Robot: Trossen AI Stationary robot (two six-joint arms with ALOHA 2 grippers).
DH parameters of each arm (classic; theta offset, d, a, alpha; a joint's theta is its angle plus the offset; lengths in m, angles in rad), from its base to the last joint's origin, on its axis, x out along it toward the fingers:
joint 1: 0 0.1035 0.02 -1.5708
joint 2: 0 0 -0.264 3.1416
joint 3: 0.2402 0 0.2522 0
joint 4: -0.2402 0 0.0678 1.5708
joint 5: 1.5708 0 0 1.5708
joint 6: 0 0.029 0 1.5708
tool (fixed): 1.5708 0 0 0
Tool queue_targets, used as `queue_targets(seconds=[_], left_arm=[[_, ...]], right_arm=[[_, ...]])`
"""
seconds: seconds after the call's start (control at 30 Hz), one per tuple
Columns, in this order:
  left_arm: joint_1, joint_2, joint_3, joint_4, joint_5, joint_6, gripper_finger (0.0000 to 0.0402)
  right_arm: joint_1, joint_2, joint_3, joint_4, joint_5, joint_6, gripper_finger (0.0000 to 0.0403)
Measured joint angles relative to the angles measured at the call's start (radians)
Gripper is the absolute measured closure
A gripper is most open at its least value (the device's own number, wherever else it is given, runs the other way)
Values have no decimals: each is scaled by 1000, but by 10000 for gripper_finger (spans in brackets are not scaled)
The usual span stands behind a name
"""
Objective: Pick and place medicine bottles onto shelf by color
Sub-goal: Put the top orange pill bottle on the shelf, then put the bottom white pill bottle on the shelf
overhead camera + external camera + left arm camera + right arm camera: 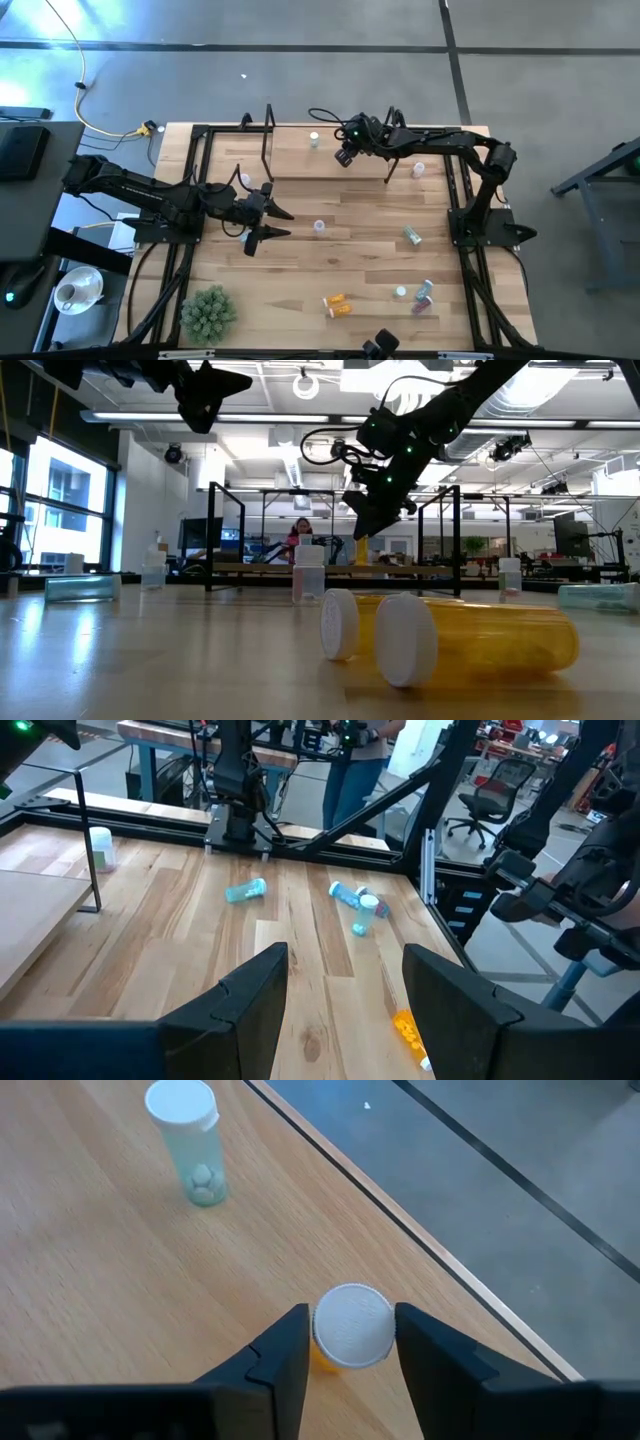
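No writing can be read on any bottle. The left hand (272, 222) is held open above the table (300, 300), nothing between its fingers. On the shelf (300, 155) a green bottle (190, 1142) stands upright. Beside it, the right hand (352, 1342) is seen over the shelf with an orange bottle (352, 1328) standing between its fingers (285, 1350); the fingers lie close at both sides of the white cap, but a grip cannot be told. Two orange bottles (338, 304) lie on the table's near part.
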Motion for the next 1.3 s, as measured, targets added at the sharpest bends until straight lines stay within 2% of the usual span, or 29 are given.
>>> queue_targets(seconds=[0.33, 0.63, 1.3], left_arm=[[0, 0, 0, 0, 0, 0, 213], [0, 0, 0, 0, 0, 0, 213], [0, 0, 0, 0, 0, 0, 213]], right_arm=[[0, -13, 0, 20, 1, -5, 231], [6, -110, 0, 5, -2, -9, 230], [193, -383, -1, -317, -8, -2, 231]])
